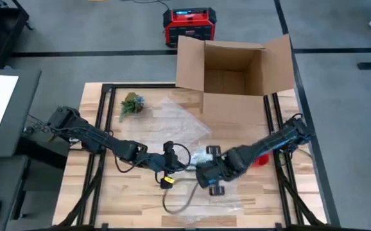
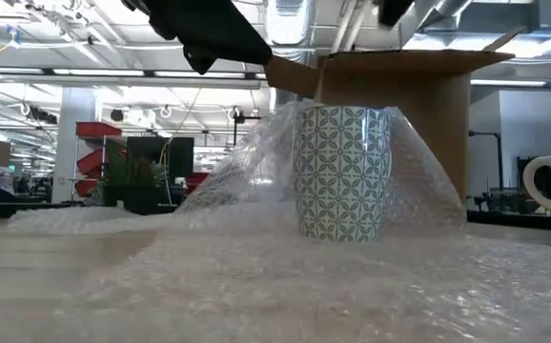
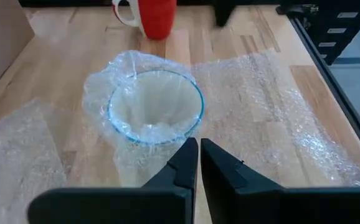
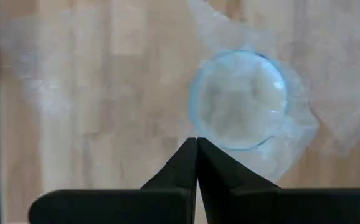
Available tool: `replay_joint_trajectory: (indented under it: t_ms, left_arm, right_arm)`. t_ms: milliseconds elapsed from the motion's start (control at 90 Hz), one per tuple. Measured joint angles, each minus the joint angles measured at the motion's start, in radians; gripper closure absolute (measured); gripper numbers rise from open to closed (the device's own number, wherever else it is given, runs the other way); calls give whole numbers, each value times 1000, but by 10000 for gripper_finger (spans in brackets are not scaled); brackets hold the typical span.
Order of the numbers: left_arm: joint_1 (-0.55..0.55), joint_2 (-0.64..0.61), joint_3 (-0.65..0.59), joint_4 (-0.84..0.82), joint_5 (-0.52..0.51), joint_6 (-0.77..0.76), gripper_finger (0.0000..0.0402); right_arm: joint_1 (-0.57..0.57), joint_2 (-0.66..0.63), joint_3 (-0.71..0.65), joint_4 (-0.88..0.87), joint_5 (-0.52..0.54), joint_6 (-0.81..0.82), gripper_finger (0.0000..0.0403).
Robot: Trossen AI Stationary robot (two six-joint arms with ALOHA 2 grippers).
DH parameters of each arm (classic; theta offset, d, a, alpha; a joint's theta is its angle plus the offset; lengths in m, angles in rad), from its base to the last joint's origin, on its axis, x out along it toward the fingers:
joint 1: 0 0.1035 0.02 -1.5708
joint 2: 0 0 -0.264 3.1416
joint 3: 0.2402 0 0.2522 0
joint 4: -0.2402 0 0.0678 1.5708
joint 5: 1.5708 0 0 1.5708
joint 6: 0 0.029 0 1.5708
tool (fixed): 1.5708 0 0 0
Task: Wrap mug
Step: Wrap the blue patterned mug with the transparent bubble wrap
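Mug upright on the wrap, both grippers closed just by it.

We see the patterned mug (image 2: 341, 171) standing on the bubble wrap (image 2: 285, 276), film drawn up its sides and over its rim, in front of the open box (image 1: 233, 67). Our left gripper (image 3: 198, 163) and right gripper (image 4: 196, 160) hang above and just beside the mug, fingers pressed together, holding nothing. A red mug (image 3: 152, 15) stands near the mug, on its far side from the left gripper.
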Motion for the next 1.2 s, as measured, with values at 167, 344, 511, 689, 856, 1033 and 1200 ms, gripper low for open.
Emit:
replay_joint_trajectory:
  t_ms: [167, 344, 511, 689, 856, 1033, 1200]
  left_arm:
    - [-1, 0, 0, -5, 0, -19, 402]
    - [-10, 0, 0, -29, -33, -98, 402]
    - [-37, 0, 0, -77, -94, -270, 402]
    - [-70, 4, 0, -89, -108, -326, 402]
    - [-93, 5, 0, -91, -107, -326, 402]
    - [-93, 5, 0, -94, -126, -326, 402]
    - [-93, 5, 0, -93, -148, -326, 402]
  right_arm:
    - [148, -5, 0, 49, 12, 41, 403]
    - [271, 12, -63, 239, 18, 151, 395]
    - [367, 13, -210, 474, 56, 234, 349]
    - [394, 14, -437, 838, 71, 291, 287]
    - [370, 14, -573, 991, 127, 239, 235]
    - [337, 13, -632, 1064, 132, 90, 206]
    - [311, 13, -672, 1054, 93, -17, 205]
